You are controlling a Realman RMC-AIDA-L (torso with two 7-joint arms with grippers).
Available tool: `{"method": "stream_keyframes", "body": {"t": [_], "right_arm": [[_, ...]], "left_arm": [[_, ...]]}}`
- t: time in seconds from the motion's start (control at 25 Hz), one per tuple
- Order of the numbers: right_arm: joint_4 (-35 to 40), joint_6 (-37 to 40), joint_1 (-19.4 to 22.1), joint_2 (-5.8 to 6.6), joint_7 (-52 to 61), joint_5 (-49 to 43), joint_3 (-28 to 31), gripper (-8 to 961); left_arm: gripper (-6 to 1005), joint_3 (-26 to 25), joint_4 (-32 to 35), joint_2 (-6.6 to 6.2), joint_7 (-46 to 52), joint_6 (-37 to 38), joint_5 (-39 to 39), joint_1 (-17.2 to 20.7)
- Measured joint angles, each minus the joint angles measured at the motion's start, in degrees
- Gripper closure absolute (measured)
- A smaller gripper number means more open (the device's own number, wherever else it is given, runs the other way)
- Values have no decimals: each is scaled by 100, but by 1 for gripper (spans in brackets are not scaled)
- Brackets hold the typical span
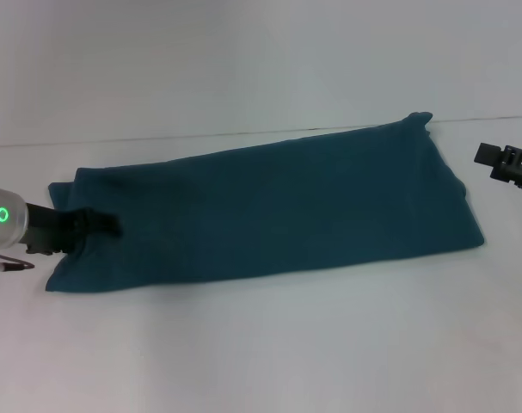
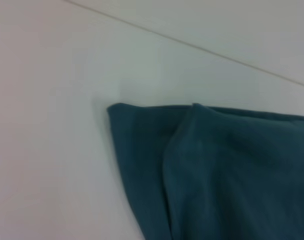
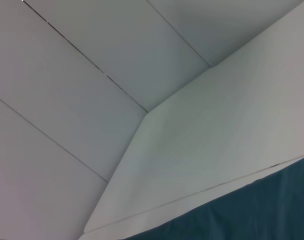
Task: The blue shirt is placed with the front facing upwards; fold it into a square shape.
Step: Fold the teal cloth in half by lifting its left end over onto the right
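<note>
Blue shirt [image 1: 269,206] lies on the white counter [image 1: 261,344] as a long band, sleeves in, lengthwise fold left; left end effector [image 1: 93,225] at its left end, right end effector [image 1: 512,163] clear off its right end, jaw state of both can't tell.

**Lighting and picture quality**

Even, bright overhead light; no glare. Soft, faint shadow under the near edge of the blue shirt [image 1: 269,206] on the white table [image 1: 261,344]. Head view fairly clear; left wrist view soft-focused, shirt folds blurred.
</note>
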State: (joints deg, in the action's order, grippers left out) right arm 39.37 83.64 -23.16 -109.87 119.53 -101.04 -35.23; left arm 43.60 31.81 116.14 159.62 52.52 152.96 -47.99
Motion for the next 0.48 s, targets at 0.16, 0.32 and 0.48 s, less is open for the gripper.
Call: {"method": "stream_keyframes", "body": {"t": [0.16, 0.32, 0.48], "right_arm": [[-1, 3, 0, 1, 0, -3, 14, 38], [0, 4, 14, 2, 0, -3, 16, 38], [0, 7, 30, 1, 0, -3, 17, 38]], "left_arm": [[140, -1, -245, -50, 29, 22, 9, -149], [140, -34, -256, -60, 121, 57, -10, -186], [140, -44, -116, -33, 309, 60, -18, -166]]}}
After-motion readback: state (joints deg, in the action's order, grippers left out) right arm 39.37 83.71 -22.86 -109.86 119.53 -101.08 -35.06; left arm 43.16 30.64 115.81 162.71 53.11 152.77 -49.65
